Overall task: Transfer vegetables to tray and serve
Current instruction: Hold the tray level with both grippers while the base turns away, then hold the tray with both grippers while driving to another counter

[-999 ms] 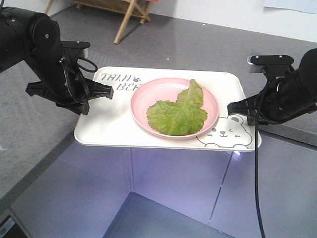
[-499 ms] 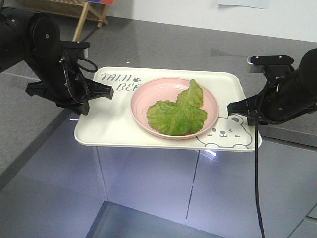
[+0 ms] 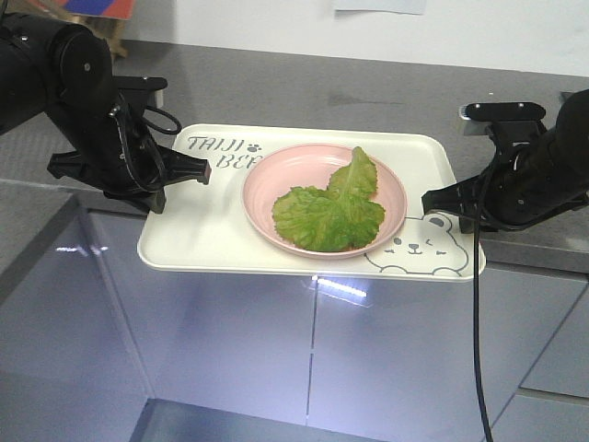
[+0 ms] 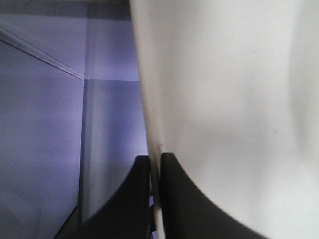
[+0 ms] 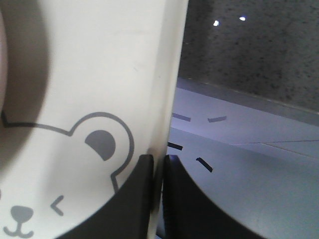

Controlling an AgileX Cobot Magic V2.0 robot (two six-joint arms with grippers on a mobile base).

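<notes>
Tray (image 3: 212,244) airborne, L gripper (image 3: 198,170) & R gripper (image 3: 433,201) each pinching opposite rim. Lettuce leaf (image 3: 327,216) lies on pink plate (image 3: 267,184), mid-tray. Risk: arms out of sync → tilt, plate slides; thin-rim pinch may slip.

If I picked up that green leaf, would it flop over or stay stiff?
Probably floppy: the lettuce leaf is thin and crinkled and lies rumpled in the pink plate. Its paler rib may keep the middle a bit stiffer. It looks light, so a nudge would likely shift it.
</notes>
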